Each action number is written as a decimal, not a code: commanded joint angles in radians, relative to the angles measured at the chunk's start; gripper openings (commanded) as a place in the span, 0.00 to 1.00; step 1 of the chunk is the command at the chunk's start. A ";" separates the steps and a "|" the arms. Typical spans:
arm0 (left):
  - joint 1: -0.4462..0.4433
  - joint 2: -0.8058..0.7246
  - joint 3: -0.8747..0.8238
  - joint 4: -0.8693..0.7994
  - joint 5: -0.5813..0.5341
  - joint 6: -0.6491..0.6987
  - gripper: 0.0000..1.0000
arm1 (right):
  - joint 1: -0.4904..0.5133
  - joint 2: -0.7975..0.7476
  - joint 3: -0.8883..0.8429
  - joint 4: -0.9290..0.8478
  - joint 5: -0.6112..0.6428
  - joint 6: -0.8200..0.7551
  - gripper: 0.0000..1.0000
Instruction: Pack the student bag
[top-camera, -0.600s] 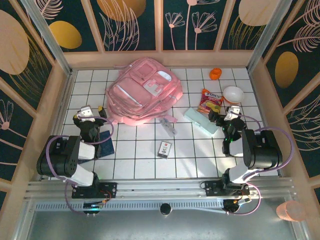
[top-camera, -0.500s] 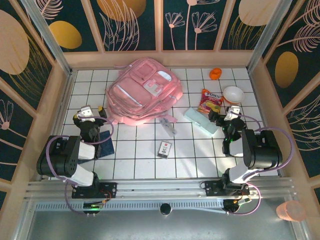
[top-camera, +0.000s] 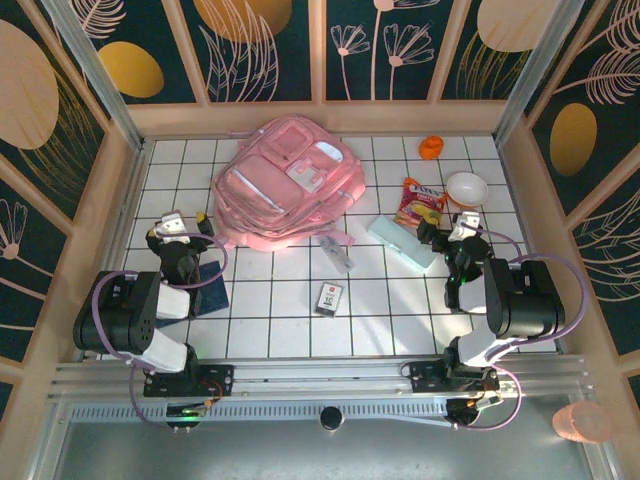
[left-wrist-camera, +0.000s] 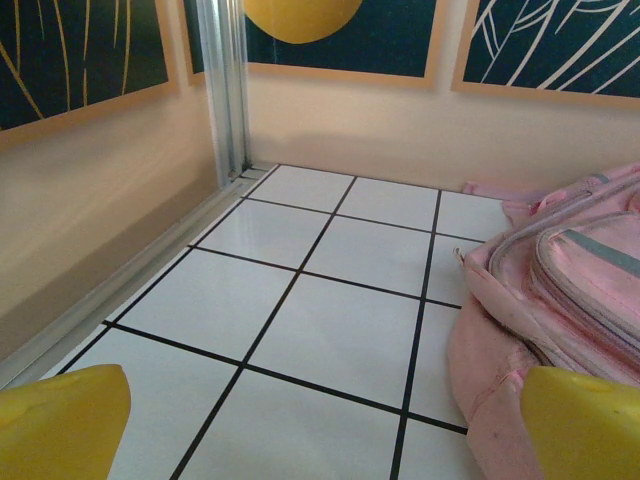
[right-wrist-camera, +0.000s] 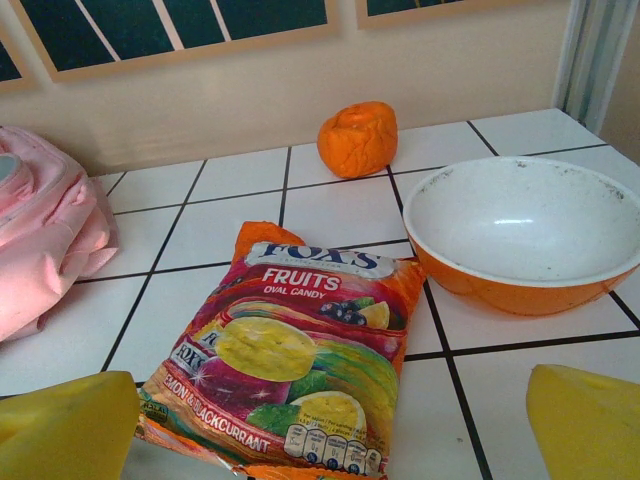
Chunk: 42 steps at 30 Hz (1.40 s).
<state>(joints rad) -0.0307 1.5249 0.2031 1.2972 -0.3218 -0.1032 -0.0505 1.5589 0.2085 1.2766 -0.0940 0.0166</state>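
Surface (top-camera: 280, 310): white tiles
Student bag (top-camera: 290, 180): pink, lying at back
Left claw (top-camera: 178, 229): released, empty
Right claw (top-camera: 448, 229): released, empty

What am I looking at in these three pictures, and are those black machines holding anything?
Those are two robot arms, left and right, bolted at the near edge of a white tiled table. The wide picture looks down from above; the other two come from wrist cameras, so the yellow pads are each arm's own fingers. The left tool and right tool are both open and empty. On the table lie a pink student bag, a Fox's fruit candy packet, an orange bowl, a pale green case and a dark blue booklet.
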 joint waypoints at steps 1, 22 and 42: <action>0.006 -0.006 0.007 0.025 0.006 -0.020 0.99 | 0.000 0.006 0.016 0.044 0.019 0.000 0.99; 0.005 -0.008 0.004 0.029 0.007 -0.020 0.99 | 0.001 0.006 0.015 0.048 0.017 0.000 0.99; 0.005 -0.188 0.611 -1.093 0.334 -0.203 0.68 | 0.011 -0.381 0.633 -1.186 -0.263 0.429 0.99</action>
<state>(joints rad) -0.0307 1.2919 0.7601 0.4683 -0.1139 -0.2192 -0.0494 1.1477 0.8116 0.2981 -0.2417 0.2878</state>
